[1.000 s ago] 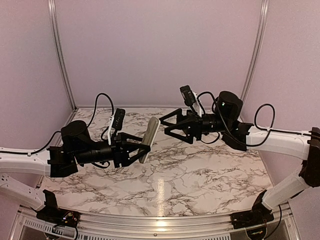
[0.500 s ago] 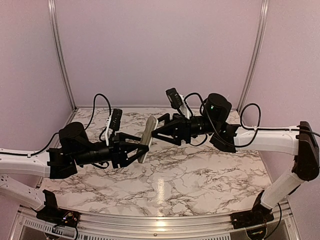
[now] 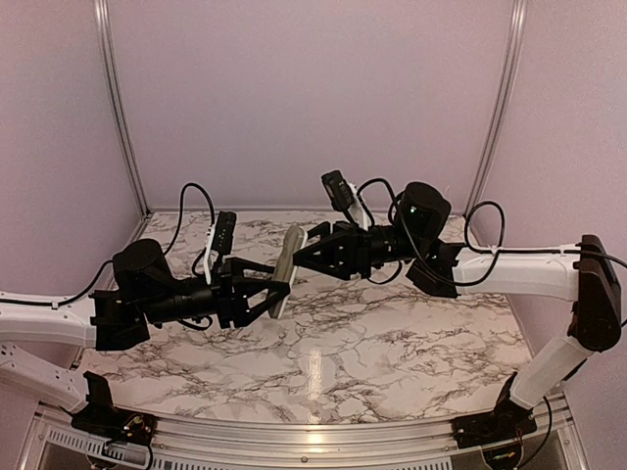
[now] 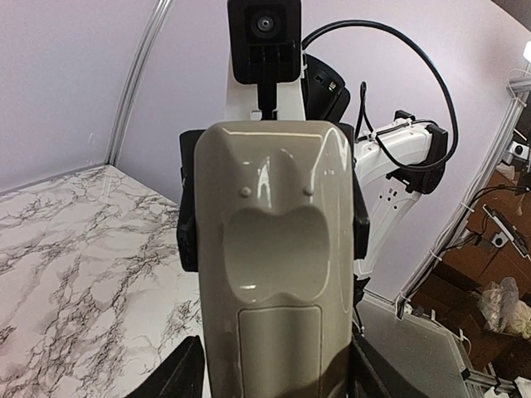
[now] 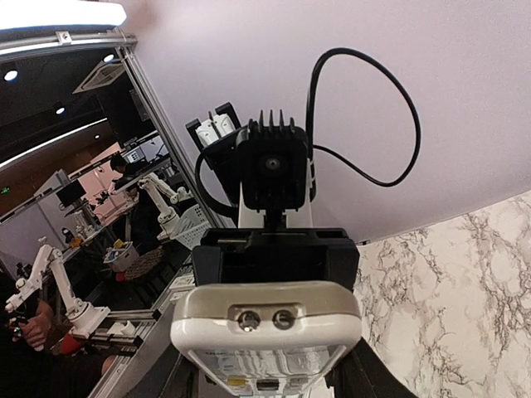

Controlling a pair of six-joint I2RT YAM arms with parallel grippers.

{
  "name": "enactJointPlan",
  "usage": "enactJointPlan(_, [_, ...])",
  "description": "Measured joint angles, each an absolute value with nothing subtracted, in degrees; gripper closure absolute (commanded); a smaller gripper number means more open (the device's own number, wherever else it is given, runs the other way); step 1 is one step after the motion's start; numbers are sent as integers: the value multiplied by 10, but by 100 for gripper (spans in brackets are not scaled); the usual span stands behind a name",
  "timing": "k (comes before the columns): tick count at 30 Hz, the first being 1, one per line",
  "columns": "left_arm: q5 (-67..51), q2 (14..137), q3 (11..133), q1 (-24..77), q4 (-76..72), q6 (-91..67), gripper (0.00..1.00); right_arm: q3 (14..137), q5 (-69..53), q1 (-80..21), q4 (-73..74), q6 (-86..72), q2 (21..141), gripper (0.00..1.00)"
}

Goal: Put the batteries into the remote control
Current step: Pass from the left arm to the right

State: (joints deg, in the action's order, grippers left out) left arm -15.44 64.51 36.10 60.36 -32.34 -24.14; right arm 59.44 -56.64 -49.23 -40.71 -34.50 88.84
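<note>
My right jaws have swung in from the right and, wide a second ago, have narrowed around the upper end of the slim white plastic remote control (image 3: 287, 264) with the grey-beige back. My left jaws are opening on its lower half, with it tilted in the air above the white marbled surface (image 3: 392, 343). The right jaws sit close against both long edges; whether they already press, I cannot tell. I judge this a handover or a brace. To do it well, I should seat the right jaws squarely, clear of the back panel, before the left jaws loosen further. No batteries show in any view.
</note>
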Motion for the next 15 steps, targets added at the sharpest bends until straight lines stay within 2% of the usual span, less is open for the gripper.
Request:
enactJointPlan(5, [-139, 622, 361, 599, -300, -239, 3, 608, -567, -491, -356, -324, 888, 85])
enactJointPlan(9, [-113, 565, 356, 585, -262, -239, 1, 643, -533, -485, -224, -247, 884, 86])
enactJointPlan(15, [-57, 502, 354, 540, -194, -262, 1, 688, -409, -477, -1, -118, 884, 87])
